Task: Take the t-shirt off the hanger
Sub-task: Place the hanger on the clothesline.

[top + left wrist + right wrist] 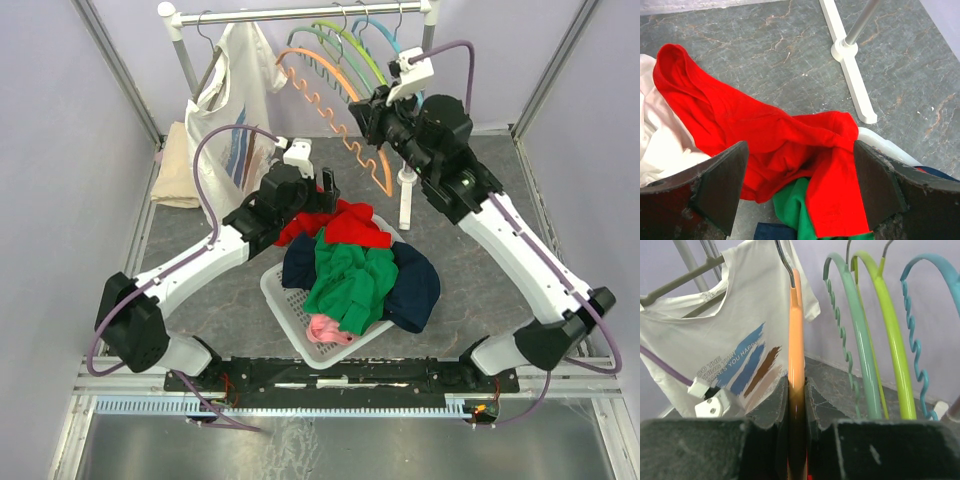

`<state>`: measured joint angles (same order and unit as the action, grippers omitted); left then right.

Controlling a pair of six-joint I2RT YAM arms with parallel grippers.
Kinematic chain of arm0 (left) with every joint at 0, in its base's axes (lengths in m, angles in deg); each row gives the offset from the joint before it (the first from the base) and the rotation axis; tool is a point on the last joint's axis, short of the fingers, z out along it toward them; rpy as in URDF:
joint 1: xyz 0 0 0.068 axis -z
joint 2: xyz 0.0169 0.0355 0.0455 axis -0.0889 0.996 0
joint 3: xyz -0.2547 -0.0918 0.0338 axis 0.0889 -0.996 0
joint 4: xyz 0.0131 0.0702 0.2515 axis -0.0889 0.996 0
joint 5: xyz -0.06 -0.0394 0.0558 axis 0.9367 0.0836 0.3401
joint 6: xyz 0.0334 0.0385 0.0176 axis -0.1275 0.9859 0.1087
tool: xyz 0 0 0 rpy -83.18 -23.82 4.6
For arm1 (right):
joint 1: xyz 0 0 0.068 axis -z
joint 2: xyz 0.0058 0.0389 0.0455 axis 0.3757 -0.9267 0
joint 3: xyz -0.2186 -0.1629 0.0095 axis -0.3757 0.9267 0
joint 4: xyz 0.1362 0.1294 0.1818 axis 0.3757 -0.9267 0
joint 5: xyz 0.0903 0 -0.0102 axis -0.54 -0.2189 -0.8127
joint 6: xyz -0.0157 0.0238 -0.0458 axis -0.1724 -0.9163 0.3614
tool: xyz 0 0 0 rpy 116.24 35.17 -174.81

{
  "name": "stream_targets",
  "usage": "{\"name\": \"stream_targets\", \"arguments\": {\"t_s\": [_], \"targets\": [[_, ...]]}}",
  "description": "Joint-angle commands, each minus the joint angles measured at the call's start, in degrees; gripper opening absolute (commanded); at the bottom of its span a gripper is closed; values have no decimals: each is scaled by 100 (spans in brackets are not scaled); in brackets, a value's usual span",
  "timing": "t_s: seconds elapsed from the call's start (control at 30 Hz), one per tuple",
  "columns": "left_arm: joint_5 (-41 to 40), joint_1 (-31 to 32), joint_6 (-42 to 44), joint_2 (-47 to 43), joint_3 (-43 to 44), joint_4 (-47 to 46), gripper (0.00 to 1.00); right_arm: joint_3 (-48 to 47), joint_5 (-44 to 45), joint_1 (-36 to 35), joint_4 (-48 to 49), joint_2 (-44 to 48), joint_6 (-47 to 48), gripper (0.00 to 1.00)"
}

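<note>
My right gripper (796, 390) is shut on the lower arm of a bare orange hanger (796, 340), which is off the rail (300, 13) in the top view. A red t-shirt (770, 130) lies crumpled over the clothes pile in the white basket (275, 290), one end trailing onto the table. My left gripper (800, 185) hovers just above it, jaws wide open with nothing between them. A white printed t-shirt (730, 330) hangs on a grey hanger at the rail's left end (230, 110).
Green (860, 340), lime (890, 340) and blue (920, 315) bare hangers hang right of the orange one. The basket holds green (792, 205), navy and pink clothes. The rack's white foot (852, 75) stands behind the basket. Beige cloth (178, 165) lies at far left.
</note>
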<state>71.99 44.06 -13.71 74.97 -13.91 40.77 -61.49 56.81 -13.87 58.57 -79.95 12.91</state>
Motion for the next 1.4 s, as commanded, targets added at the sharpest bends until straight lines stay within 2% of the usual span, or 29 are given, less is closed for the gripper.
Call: {"name": "stream_targets", "arguments": {"t_s": [0.0, 0.4, 1.03, 1.2, 1.3, 1.37], "targets": [[80, -16, -287, -280, -32, -435, 91, -639, -46, 6, 732, -321, 136, 2], [123, -17, -351, -383, -158, -591, 91, -1369, 63, 6, 1064, -1137, 219, 2], [67, -20, -386, -561, -298, -687, 90, -2601, 393, 26, 768, -2132, 287, 2], [20, -20, -384, -666, -307, -707, 90, -2660, 458, 49, 665, -2266, 231, 1], [-6, -20, -386, -727, -307, -714, 90, -2566, 500, 50, 597, -2226, 197, 4], [-25, -17, -386, -764, -302, -722, 90, -2442, 525, 58, 570, -2132, 195, 13]]}}
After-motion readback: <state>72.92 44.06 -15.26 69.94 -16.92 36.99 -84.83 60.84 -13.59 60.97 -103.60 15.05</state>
